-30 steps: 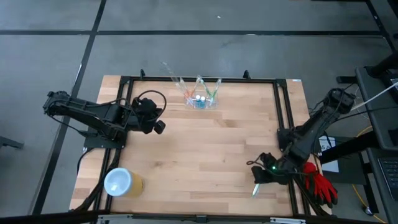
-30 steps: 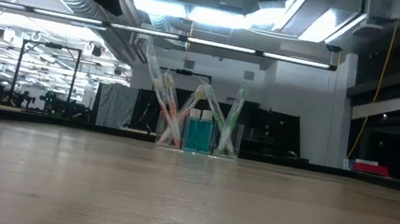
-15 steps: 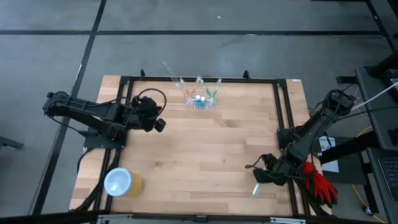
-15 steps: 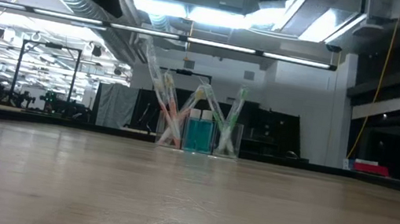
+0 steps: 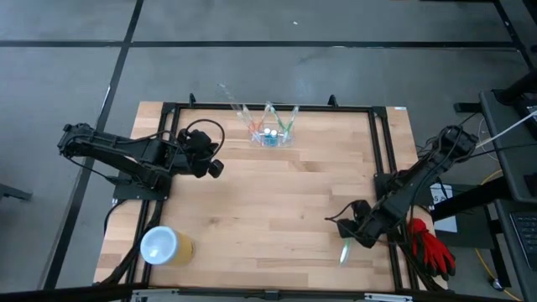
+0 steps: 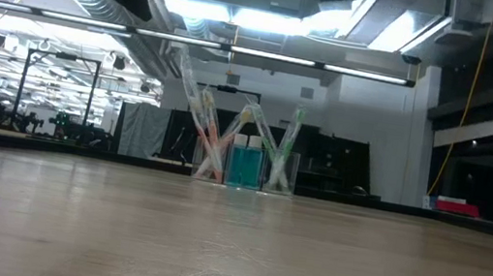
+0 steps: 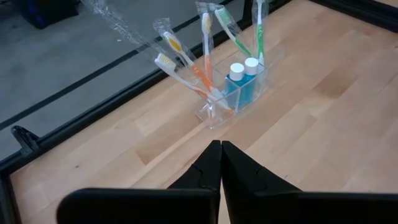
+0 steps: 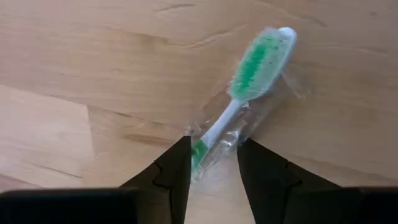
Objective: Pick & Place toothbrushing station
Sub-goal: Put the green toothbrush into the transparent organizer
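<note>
Right end effector narrowly parted, straddling plastic-wrapped green toothbrush on wood table.

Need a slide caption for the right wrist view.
Right gripper, fingers open, straddling the handle of a plastic-wrapped green-and-white toothbrush lying on the wooden table.

Grey floor, bright ceiling lights

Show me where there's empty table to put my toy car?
The big bare patch is mid-table, between the clear plastic toothbrush holder at the far edge, the left gripper and the right gripper. It is crowded around the wrapped green toothbrush and the yellow cup.
</note>
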Robot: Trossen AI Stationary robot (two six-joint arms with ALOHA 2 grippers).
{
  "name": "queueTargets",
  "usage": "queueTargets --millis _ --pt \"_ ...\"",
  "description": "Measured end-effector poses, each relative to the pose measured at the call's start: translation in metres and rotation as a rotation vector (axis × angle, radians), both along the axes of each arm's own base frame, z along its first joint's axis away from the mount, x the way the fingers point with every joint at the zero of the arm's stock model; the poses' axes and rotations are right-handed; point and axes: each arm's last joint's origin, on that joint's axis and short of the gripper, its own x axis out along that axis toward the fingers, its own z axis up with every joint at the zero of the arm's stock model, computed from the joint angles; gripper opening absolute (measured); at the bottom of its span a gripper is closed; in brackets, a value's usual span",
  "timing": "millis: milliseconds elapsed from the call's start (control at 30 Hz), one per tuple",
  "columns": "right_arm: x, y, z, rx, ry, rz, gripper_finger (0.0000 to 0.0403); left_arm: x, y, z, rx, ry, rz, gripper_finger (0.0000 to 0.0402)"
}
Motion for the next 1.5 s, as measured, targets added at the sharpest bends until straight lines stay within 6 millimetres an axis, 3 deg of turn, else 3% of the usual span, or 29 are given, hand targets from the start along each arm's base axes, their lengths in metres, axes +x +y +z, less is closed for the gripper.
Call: queueTargets --millis 200,467,700,867,1200,1367,1500 --pt "0.002 0.002 -0.003 -0.013 0.001 0.002 0.0114 0.000 0.000 0.000 -0.001 -0.006 0.000 0.0003" --pt "0.010 0.003 0.004 -0.098 -0.162 0.001 0.0008 0.001 0.000 0.000 -0.002 -0.008 0.001 0.0005" --pt "0.027 -0.007 0.014 -0.302 -0.327 0.007 0.0004 0.002 0.000 0.002 -0.006 -0.034 0.005 0.0004" --pt "0.048 -0.022 0.027 -0.547 -0.456 0.035 0.0002 0.003 0.004 0.002 -0.019 -0.053 0.038 0.0003" --pt "0.095 -0.083 0.050 -0.926 -0.483 0.112 0.0001 0.003 0.013 0.003 -0.024 -0.077 0.100 0.0002" --pt "0.128 -0.125 0.075 -1.005 -0.649 0.226 0.0001 0.004 0.015 0.003 -0.025 -0.085 0.110 0.0004" --pt "0.137 -0.167 0.089 -1.090 -0.723 0.241 0.0000 0.004 0.016 0.003 -0.023 -0.090 0.116 0.0002"
